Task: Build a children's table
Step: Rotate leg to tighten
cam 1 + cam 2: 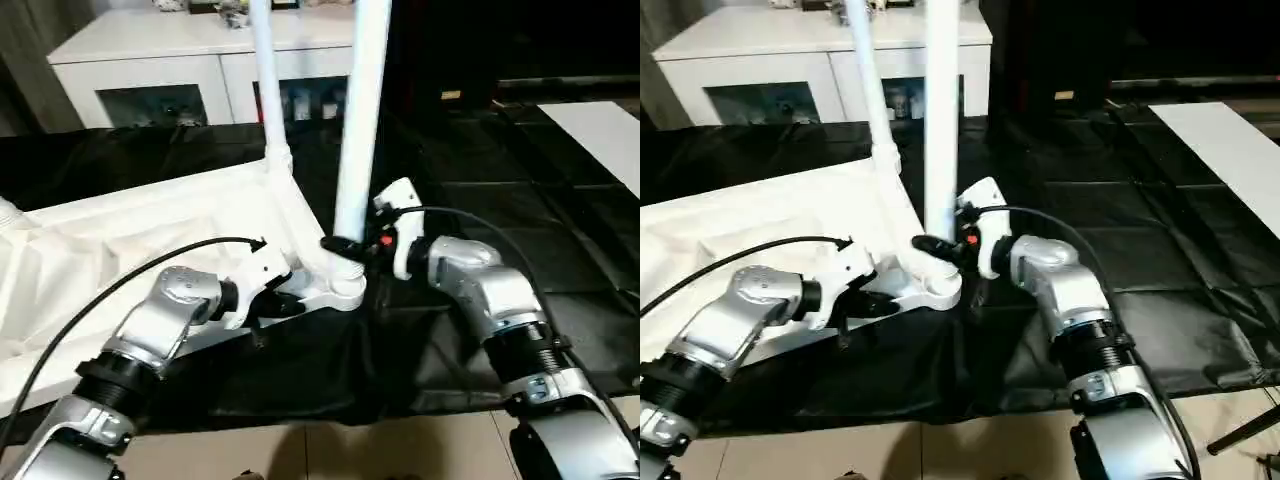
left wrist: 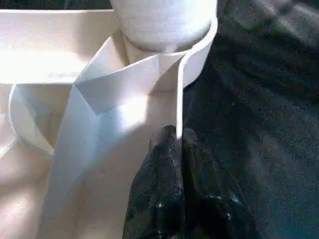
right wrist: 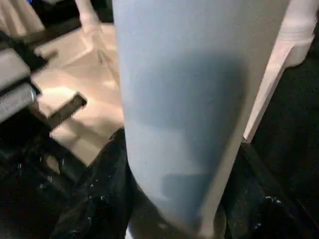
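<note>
The white tabletop (image 1: 130, 240) lies upside down on a black cloth. Two white legs stand upright in its right-hand corners: a far leg (image 1: 268, 90) and a near leg (image 1: 358, 130), the latter seated in the round corner socket (image 1: 342, 288). My right gripper (image 1: 345, 246) is shut around the near leg just above the socket, and its black fingers (image 3: 99, 199) show on either side of the tube. My left gripper (image 1: 290, 303) is shut on the tabletop's thin rim (image 2: 178, 114) beside that same corner.
A white cabinet with glass doors (image 1: 150, 60) stands behind the work. The black cloth (image 1: 480, 200) spreads to the right, with a white panel (image 1: 600, 130) at the far right. Tan floor (image 1: 350, 450) lies along the front edge.
</note>
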Motion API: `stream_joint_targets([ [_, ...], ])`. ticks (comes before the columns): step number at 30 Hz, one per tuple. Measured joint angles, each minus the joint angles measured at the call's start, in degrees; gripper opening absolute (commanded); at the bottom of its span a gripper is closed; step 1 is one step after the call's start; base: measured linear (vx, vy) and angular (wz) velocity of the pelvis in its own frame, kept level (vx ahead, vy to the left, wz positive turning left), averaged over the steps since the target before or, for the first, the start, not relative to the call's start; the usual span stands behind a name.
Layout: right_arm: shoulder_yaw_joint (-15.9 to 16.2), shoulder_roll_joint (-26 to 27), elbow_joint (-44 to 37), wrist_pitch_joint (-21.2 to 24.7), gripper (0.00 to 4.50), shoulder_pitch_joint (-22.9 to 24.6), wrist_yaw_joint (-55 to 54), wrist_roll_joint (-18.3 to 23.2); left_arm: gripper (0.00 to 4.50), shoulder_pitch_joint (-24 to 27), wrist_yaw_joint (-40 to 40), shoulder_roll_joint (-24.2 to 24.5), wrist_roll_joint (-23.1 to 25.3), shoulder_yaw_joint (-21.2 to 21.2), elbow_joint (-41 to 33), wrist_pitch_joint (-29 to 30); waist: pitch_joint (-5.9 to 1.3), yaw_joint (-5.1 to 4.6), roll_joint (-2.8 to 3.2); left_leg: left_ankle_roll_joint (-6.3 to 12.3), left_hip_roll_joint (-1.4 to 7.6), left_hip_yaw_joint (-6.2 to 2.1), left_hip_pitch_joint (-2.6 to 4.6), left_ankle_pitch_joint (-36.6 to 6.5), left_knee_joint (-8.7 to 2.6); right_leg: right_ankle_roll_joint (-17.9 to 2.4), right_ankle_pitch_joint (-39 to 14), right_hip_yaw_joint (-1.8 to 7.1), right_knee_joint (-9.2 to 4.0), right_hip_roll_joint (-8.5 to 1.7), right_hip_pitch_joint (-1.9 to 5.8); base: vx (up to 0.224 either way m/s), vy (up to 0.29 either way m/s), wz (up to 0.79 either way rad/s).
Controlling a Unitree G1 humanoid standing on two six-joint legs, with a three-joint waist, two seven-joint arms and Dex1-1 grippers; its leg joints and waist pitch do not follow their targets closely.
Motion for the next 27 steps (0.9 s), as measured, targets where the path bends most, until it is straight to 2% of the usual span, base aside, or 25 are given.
stream_joint_targets([
  [4, 0.03, -0.46, 2.84, 0.13, 1.93, -0.63, -0.65, -0.84, 0.0, -0.17, 0.48, -0.47, 0.09, 0.0, 0.39, 0.28, -0.16, -0.19, -0.32, 0.0, 0.02, -0.01, 0.03, 0.0, 0.0, 0.01, -0.01, -0.05, 0.01, 0.01, 0.0, 0.0, 0.0, 0.0],
  [14, -0.55, -0.01, 5.15, -1.88, 1.93, -1.04, -0.49, -0.69, 0.0, -0.09, 0.59, -0.48, 0.01, 0.0, 0.34, 0.29, -0.24, -0.22, -0.51, 0.0, 0.01, -0.01, 0.02, 0.0, -0.01, 0.01, -0.01, -0.04, 0.0, 0.01, 0.0, 0.0, 0.0, 0.0],
  [19, -4.02, 1.67, 5.86, -6.5, 1.93, 1.99, -0.77, 1.48, 0.0, 0.38, 1.0, -0.49, -0.21, 0.44, 0.24, 0.08, -0.25, -0.39, -0.51, 0.0, 0.01, -0.01, 0.04, 0.0, -0.02, 0.01, -0.01, -0.05, 0.0, 0.01, 0.0, 0.0, 0.0, 0.0],
  [22, -4.39, 1.87, 5.98, -7.97, 1.93, 2.75, -0.92, 1.98, 0.0, 0.4, 1.38, -0.59, -0.2, 0.46, 0.25, 0.08, -0.26, -0.54, -0.5, 0.0, 0.01, -0.02, 0.03, 0.0, -0.02, 0.01, -0.01, -0.06, -0.01, 0.01, 0.0, 0.0, 0.0, 0.0],
  [27, -6.03, 3.45, 5.68, -14.86, 1.93, 6.88, -2.27, 2.83, 0.0, 0.51, 1.88, -0.98, -0.19, 0.46, 0.53, -0.19, -0.37, -0.8, -0.32, 0.0, 0.0, -0.02, 0.08, 0.0, -0.02, 0.01, -0.01, -0.07, -0.06, 0.0, 0.13, 0.0, 0.0, 0.0],
])
